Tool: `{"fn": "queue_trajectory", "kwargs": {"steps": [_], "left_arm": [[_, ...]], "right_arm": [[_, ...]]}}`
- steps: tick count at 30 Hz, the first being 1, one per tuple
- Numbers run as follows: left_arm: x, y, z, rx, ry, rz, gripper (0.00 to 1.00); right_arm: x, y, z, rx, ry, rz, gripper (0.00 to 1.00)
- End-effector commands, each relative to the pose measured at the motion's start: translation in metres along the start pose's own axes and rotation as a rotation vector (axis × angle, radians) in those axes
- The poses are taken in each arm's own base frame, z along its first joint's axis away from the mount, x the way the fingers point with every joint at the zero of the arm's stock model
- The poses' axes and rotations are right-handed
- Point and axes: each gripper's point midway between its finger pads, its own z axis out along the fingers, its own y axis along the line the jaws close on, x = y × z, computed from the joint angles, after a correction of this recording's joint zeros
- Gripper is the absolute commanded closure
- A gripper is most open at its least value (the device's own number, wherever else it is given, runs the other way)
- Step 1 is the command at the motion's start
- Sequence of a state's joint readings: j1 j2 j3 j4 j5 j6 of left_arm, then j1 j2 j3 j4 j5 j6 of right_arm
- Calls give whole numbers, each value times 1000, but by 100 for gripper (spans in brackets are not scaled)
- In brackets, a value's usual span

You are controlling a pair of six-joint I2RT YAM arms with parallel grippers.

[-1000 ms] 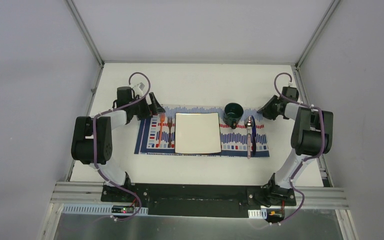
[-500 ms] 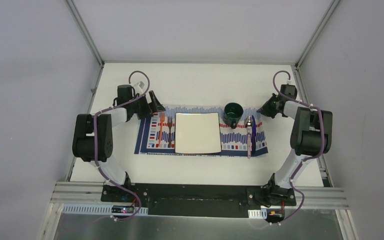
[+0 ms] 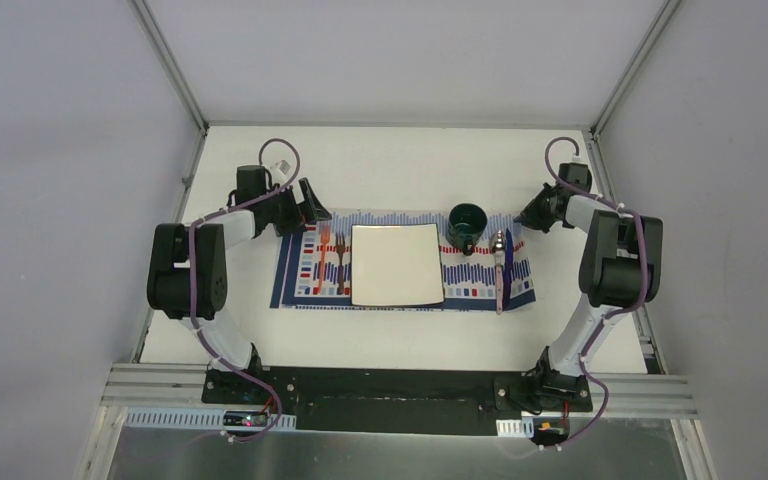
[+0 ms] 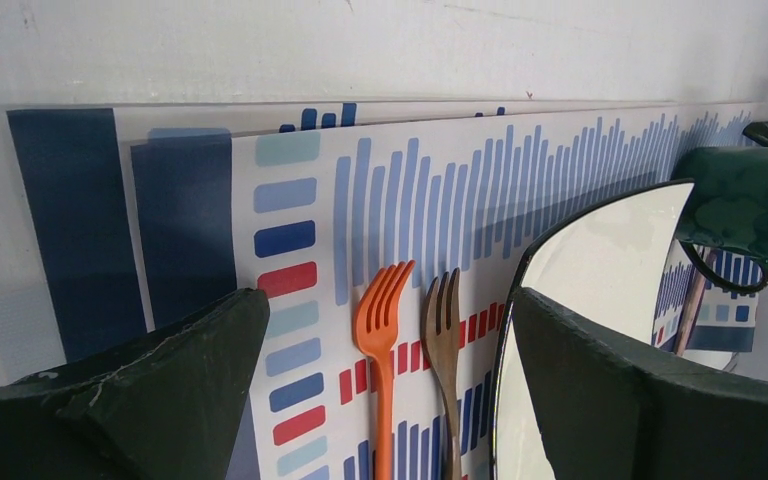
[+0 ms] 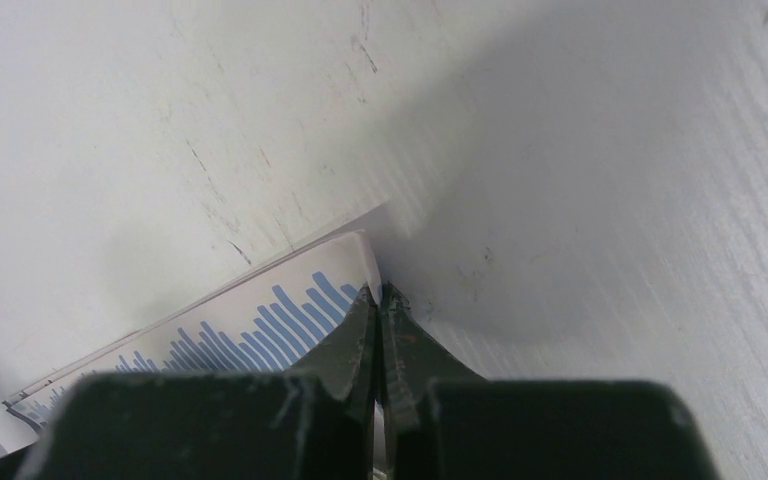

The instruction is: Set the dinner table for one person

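On the white dinner table [image 3: 400, 160] lies a blue-, red- and white-striped placemat [image 3: 305, 285]. It carries a square white plate [image 3: 396, 265], an orange fork [image 3: 324, 262] and a brown fork [image 3: 341, 262] to the plate's left, and a dark green mug [image 3: 466, 225]. A spoon [image 3: 500, 262] lies beside a dark blue utensil at the right. My left gripper [image 3: 310, 205] hangs open over the mat's far left corner. Between its fingers I see the orange fork [image 4: 380, 330] and the brown fork [image 4: 443, 320] lying below. My right gripper [image 3: 523, 222] is shut on the mat's raised far right corner [image 5: 355, 262].
Aluminium frame rails run along the table's left and right edges, close to both arms. Grey walls enclose the table on three sides. Bare white tabletop lies beyond the mat and in front of it.
My right gripper has closed on the mat's far right corner and drawn back a little. The mat's right end has shifted slightly. The left gripper has edged toward the far side, still open.
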State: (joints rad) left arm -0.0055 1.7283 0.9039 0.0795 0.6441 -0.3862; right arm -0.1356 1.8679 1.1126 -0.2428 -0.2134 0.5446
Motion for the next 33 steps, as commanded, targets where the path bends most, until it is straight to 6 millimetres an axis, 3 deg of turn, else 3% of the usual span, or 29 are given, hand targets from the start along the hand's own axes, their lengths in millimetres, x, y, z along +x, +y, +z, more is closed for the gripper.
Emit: {"fn": "queue_trajectory", "kwargs": {"steps": [1,11,33], "left_arm": [[-15,5,5,-35,-29,25,1],[-22,6,11,-32,-29,18,1],[-23,1,22,-33,-12,31,1]], "right_arm": [[-28,-22,11,120,-91,-2,100],[-41,-19,15,130,-101,-2,100],[-48,-37,14,185,-111,9,100]]}}
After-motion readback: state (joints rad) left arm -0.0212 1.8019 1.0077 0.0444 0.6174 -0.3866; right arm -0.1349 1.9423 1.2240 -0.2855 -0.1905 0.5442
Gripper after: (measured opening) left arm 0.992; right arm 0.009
